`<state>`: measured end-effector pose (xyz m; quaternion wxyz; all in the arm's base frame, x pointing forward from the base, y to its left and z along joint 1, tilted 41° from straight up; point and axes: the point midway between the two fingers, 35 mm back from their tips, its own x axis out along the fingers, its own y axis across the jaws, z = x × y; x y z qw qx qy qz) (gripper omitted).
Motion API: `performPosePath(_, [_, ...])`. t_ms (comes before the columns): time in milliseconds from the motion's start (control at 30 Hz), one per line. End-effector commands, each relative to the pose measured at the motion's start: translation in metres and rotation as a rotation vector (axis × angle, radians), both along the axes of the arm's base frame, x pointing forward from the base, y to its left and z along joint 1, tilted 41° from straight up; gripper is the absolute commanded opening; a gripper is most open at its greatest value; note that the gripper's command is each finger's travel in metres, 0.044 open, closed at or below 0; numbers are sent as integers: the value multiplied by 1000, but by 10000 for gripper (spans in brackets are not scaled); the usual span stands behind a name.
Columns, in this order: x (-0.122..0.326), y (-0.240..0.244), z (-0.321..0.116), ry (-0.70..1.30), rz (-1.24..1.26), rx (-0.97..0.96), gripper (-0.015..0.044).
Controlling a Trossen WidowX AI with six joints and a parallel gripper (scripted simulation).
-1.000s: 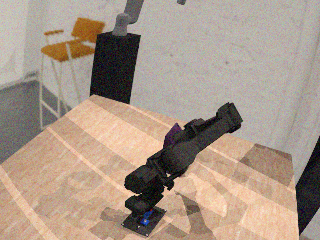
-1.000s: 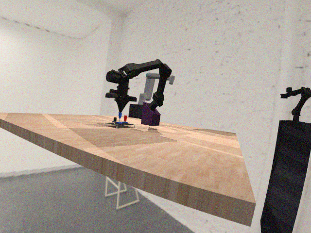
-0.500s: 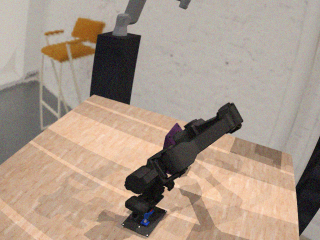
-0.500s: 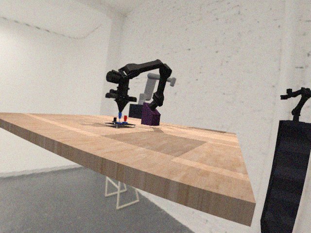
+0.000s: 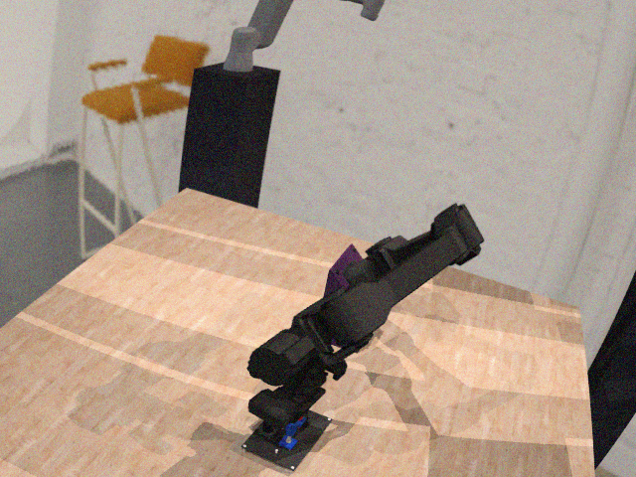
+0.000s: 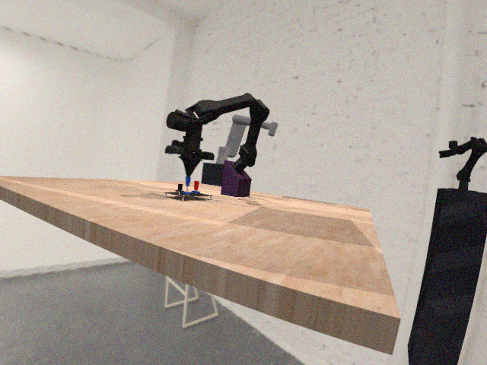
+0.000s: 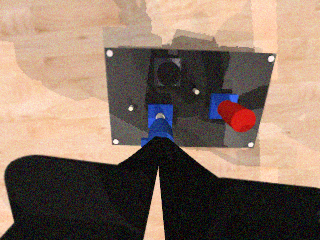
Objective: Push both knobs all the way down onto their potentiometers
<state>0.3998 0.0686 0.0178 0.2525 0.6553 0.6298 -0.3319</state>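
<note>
1. The board [image 5: 312,435] [image 6: 201,195] [image 7: 130,90] is at the bottom centre of the top view, left of centre in the exterior view and upper centre in the wrist view; short legs hold it off the table [image 5: 154,287] [image 6: 275,251] [image 7: 50,100]
2. We see the claw [image 5: 295,414] [image 6: 189,176] [image 7: 160,143] fully shut, holding nothing, pointing down at the blue knob [image 5: 294,426] [image 6: 188,181] [image 7: 160,131]; we judge its joined tips serve as a pusher
3. The blue knob stands high, with bare shaft [image 6: 188,188] [image 7: 160,116] beneath, so we expect a straight downward press; a slanted one could loosen its potentiometer
4. The red knob [image 6: 195,183] [image 7: 240,117], right of centre in the wrist view, probably needs pressing too
</note>
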Motion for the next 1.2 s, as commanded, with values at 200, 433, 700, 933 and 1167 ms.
performPosePath(200, [0, 11, -8, -3, 12, 3, 0])
performPosePath(433, [0, 11, -8, -3, 12, 3, 0])
performPosePath(700, [0, 15, -13, -3, 12, 3, 0])
performPosePath(933, [0, 15, -13, -3, 12, 3, 0])
performPosePath(1167, [0, 19, -17, -2, 12, 4, 0])
